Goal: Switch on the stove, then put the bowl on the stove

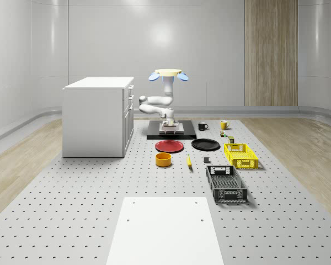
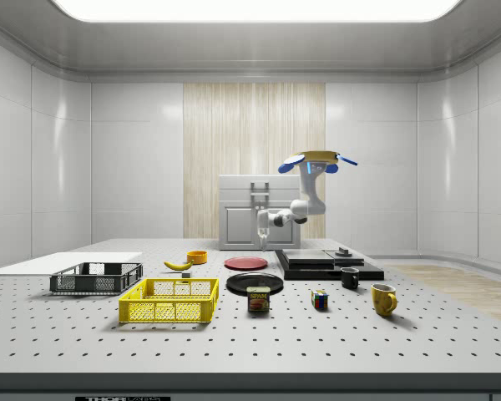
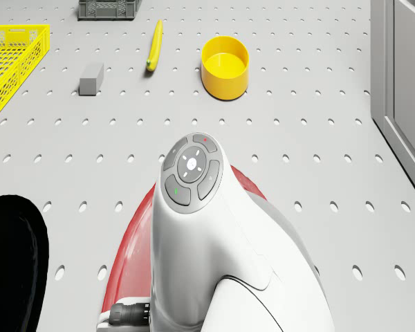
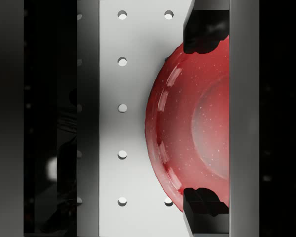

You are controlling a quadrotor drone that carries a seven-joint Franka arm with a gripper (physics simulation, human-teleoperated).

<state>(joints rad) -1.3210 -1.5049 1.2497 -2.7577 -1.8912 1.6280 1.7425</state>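
The yellow bowl [image 1: 164, 159] [image 3: 225, 66] [image 2: 197, 256] stands upright on the perforated table, in front of the red plate [image 1: 169, 146]. The stove [image 1: 171, 134] [image 2: 327, 264] is a flat black slab behind the red plate, with a small dark knob [image 2: 343, 251] on top. The drone [image 1: 165, 74] [image 2: 320, 159] hovers above the stove. Its white arm [image 3: 191, 169] hangs down. The gripper [image 1: 170, 128] [image 2: 263, 241] [image 4: 207, 118] points straight down near the stove's front edge, over the rim of the red plate [image 4: 187, 123]. It is open and holds nothing, well short of the bowl.
A white cabinet [image 1: 99, 116] stands at the whole-scene view's left of the stove. A black plate [image 1: 205, 144], banana [image 1: 188, 160], yellow basket [image 1: 241, 154], black basket [image 1: 226, 184], grey block [image 3: 91, 78] and two mugs [image 1: 202, 126] [image 1: 224, 125] lie to the right.
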